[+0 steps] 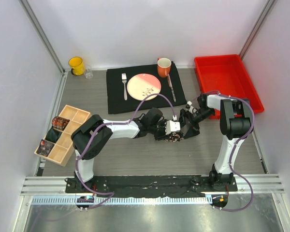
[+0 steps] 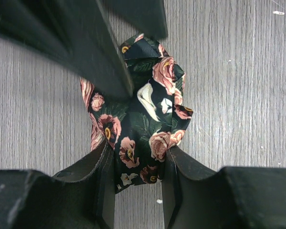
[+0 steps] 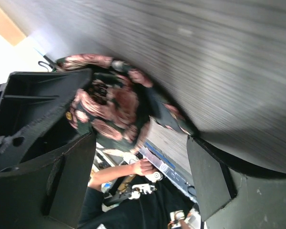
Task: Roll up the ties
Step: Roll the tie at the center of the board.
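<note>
Pinching a coiled black floral tie (image 2: 148,119) between the jaws of the left gripper (image 2: 138,167)
Holds the jaws of the right gripper (image 3: 140,162) spread wide, with the coil just ahead of them, over the grey table (image 2: 252,95)

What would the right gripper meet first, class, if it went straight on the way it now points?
Most likely the rolled floral tie, pinched in the left gripper just ahead of the open right gripper; depth is hard to judge.
</note>
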Controlling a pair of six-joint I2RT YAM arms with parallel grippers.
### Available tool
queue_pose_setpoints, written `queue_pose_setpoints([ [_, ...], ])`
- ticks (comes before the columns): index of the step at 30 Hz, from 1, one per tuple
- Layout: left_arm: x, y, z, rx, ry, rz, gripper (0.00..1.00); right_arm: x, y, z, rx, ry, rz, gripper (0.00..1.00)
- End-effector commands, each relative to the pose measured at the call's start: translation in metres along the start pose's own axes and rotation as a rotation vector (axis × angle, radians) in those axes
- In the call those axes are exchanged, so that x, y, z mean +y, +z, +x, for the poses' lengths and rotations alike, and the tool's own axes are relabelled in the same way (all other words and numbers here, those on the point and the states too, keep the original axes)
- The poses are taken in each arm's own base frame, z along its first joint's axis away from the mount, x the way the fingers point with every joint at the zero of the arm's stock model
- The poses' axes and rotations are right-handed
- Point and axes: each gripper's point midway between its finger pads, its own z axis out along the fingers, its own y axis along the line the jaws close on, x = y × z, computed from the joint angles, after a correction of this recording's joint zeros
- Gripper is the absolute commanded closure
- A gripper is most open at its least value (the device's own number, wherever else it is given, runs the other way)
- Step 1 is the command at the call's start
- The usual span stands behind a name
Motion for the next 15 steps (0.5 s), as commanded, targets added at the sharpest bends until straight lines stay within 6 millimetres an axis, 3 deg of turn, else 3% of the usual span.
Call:
queue_pose_setpoints([
  [1,-0.030,-0.006,0.084,0.266,-0.083,0.062,0.99,0.002,0.013,-0.025,-0.088,-0.164,-0.027,0.17],
  [4,-0.031,-0.005,0.085,0.267,-0.083,0.065,0.99,0.018,0.006,-0.021,-0.101,-0.226,-0.091,0.17],
  [8,-0.032,-0.004,0.088,0.273,-0.085,0.068,0.99,0.038,-0.001,-0.013,-0.105,-0.302,-0.182,0.28],
  [12,-0.033,-0.004,0.089,0.272,-0.085,0.071,0.99,0.045,0.003,-0.007,-0.077,-0.317,-0.209,0.26],
  [15,-0.033,-0.003,0.089,0.272,-0.082,0.072,0.99,0.048,0.009,-0.004,-0.056,-0.331,-0.204,0.18],
])
